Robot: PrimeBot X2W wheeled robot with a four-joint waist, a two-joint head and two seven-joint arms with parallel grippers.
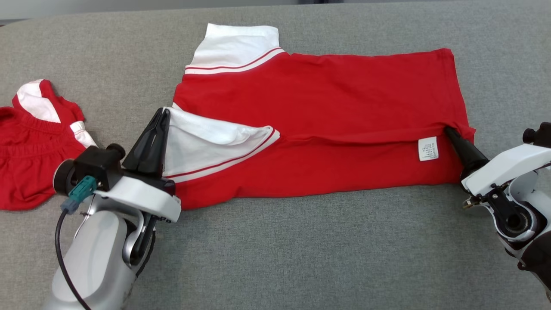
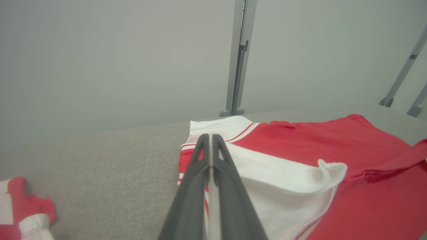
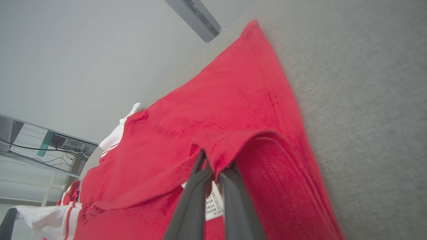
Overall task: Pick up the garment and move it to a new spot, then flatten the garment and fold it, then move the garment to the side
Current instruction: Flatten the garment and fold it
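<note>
Folding step in hand! The red T-shirt (image 1: 323, 94) lies spread across the middle of the grey surface (image 1: 301, 249), its near edge doubled over toward the centre. The left claw (image 1: 162, 114) pinches the white sleeve (image 1: 206, 142), and the right claw (image 1: 450, 132) pinches the hem corner beside the care label (image 1: 428, 148). Next, I reckon, both must lay the flap down evenly, then release without dragging it.

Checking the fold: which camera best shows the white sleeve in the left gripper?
The head view: almost the whole white sleeve lies folded over the red shirt, pinched by the left gripper. The left wrist view shows it close but cropped; the right wrist view, a corner.
</note>
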